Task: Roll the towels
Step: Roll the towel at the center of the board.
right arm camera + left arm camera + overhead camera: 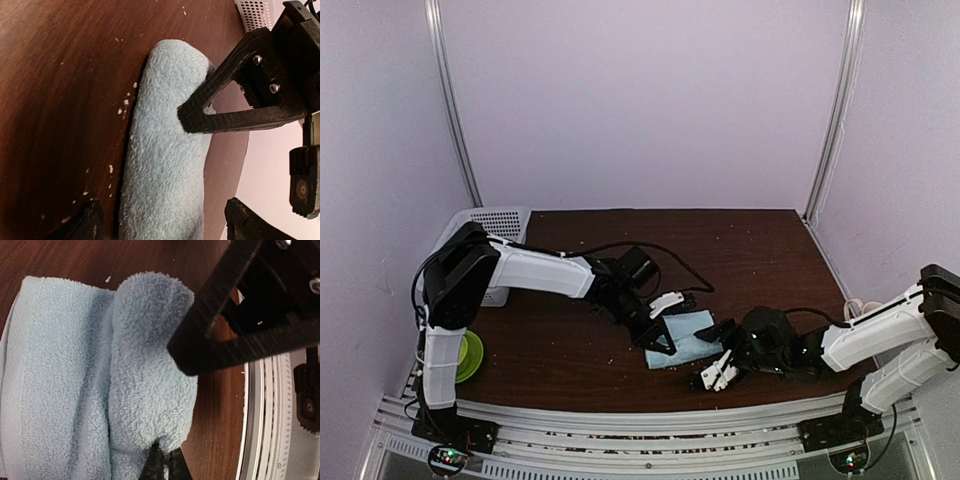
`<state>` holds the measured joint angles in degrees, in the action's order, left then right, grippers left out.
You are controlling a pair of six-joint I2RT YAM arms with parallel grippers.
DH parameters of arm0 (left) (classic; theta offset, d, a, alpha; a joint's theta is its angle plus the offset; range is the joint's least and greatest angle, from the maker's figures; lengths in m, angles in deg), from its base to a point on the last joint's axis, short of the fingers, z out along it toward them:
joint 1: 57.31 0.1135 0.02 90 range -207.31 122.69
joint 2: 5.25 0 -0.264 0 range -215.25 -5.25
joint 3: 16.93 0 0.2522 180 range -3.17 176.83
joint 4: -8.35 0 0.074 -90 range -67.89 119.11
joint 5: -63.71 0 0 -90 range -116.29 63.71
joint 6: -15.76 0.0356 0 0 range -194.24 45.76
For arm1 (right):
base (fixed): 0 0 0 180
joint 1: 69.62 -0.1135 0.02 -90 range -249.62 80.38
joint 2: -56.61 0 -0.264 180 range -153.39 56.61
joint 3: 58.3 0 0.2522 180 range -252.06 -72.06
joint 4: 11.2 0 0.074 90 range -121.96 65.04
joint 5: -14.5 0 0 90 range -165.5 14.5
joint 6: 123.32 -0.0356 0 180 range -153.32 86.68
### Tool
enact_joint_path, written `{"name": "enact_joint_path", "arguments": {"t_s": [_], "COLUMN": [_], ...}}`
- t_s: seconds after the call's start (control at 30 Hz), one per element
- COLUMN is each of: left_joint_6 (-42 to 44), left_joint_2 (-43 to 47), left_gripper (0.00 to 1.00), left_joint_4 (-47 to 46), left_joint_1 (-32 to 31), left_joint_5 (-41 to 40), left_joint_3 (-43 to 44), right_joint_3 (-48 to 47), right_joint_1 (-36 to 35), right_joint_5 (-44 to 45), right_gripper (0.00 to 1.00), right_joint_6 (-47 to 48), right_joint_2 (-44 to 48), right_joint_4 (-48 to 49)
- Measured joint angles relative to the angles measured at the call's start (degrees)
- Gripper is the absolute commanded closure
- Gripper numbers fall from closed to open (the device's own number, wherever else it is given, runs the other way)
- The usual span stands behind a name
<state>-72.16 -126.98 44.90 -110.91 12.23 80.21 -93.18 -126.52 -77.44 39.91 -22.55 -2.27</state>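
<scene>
Lt-blue towel (688,335), part rolled, lies on desk (760,250) well R of & nearer the front than white basket (500,222). L tool (660,338) at towel's basket-side edge, jaws closed w/ the rolled fold pinched betw them. R tool (717,370) at the end away from basket, wide, upper finger (225,107) on roll; can't tell if clamped.

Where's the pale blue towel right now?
In the top view, the light-blue towel lies partly rolled on the near middle of the table, between the left arm's fingers and the right arm's fingers.
</scene>
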Motion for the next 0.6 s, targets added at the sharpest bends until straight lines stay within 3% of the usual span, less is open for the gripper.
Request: {"name": "enact_joint_path", "arguments": {"t_s": [0.3,0.6], "left_joint_6": [-1.20,-1.18], "left_joint_2": [-2.05,-2.14], "left_gripper": [1.00,1.00], "left_joint_4": [0.42,0.90], "left_joint_1": [1.09,1.75], "left_joint_5": [3.02,3.54], "left_joint_3": [2.01,2.25], "right_joint_3": [-4.57,-7.63], "right_joint_1": [-3.58,-4.04], "right_joint_5": [8.26,12.68], "right_gripper": [0.35,0.40], "right_joint_6": [-1.46,-3.19], "right_joint_2": [-8.94,-14.47], "right_joint_4": [7.52,6.54]}}
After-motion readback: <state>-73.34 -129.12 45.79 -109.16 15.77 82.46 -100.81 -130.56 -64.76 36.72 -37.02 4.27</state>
